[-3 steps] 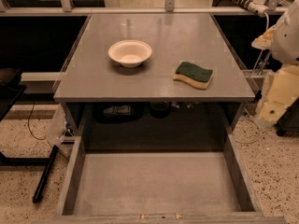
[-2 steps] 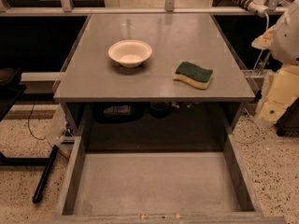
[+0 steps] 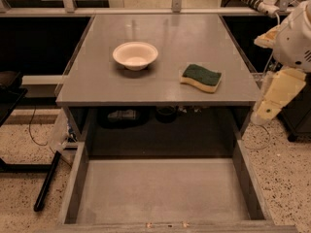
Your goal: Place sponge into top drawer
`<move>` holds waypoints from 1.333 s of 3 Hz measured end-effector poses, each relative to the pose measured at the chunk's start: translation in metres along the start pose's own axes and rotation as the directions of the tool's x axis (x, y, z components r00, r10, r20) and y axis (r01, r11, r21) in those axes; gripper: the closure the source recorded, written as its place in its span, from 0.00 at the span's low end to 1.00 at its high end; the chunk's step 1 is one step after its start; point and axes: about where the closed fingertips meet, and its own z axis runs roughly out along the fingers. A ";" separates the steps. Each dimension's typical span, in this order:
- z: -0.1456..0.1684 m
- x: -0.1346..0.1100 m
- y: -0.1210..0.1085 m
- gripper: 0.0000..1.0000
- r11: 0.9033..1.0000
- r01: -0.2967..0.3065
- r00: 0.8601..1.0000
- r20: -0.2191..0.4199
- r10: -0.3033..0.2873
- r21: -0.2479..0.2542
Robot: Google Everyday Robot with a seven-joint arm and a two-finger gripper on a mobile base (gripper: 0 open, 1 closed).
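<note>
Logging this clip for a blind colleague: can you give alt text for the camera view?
A green-and-yellow sponge lies on the grey tabletop, right of a cream bowl and apart from it; the top drawer stands pulled open below the front edge. The gripper hangs beside the table's right edge, touching nothing.

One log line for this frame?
sponge: on tabletop, right side | top drawer: open | gripper: beside tabletop's right edge, clear of sponge
</note>
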 end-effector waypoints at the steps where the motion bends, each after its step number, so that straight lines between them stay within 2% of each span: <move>1: 0.029 0.000 -0.023 0.00 0.999 -0.023 0.995 0.101 0.020 0.027; 2: 0.057 -0.005 -0.048 0.00 0.998 -0.047 0.982 0.184 0.042 0.028; 4: 0.105 -0.024 -0.086 0.00 0.995 -0.091 0.954 0.282 0.099 -0.039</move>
